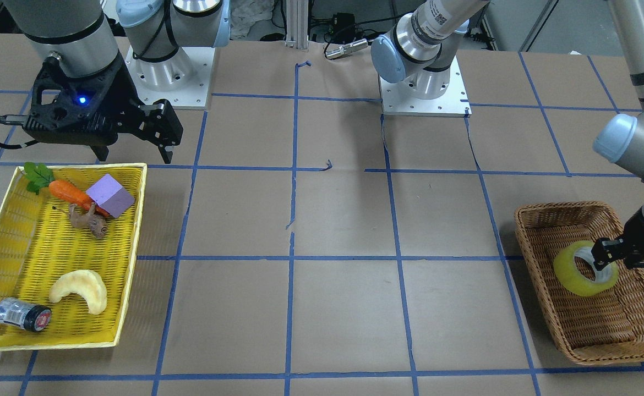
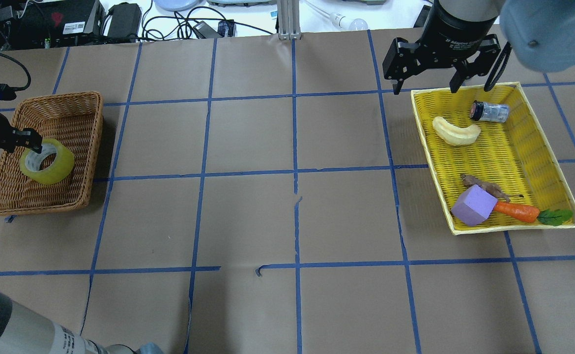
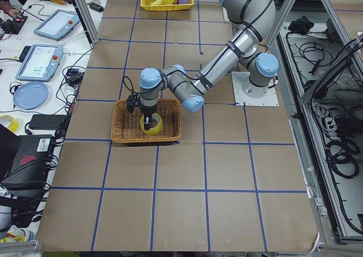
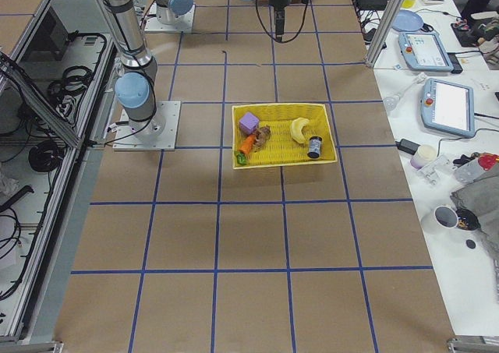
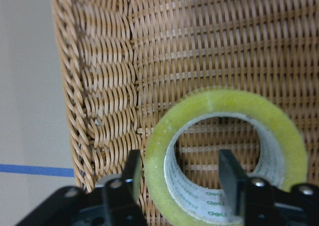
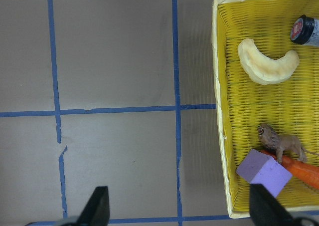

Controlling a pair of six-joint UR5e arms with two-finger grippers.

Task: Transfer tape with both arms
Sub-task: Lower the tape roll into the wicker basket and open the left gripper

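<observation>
The yellow-green tape (image 1: 575, 275) sits tilted in a brown wicker basket (image 1: 553, 212) on the robot's left side. It also shows in the overhead view (image 2: 56, 169) and the left wrist view (image 5: 224, 104). My left gripper (image 2: 29, 147) is opening across the roll's wall, with one finger (image 5: 229, 173) inside the hole and the other (image 5: 132, 171) outside. My right gripper (image 2: 425, 83) is open and empty. It hovers over the far edge of a yellow basket (image 2: 513, 147), far from the tape.
The yellow basket (image 1: 25, 242) holds a pale crescent piece (image 1: 82, 289), a small bottle (image 1: 22, 315), a purple block (image 1: 110, 195), a carrot (image 1: 71, 195) and a toy lion (image 1: 88, 219). Brown paper with blue tape lines covers the table between the baskets.
</observation>
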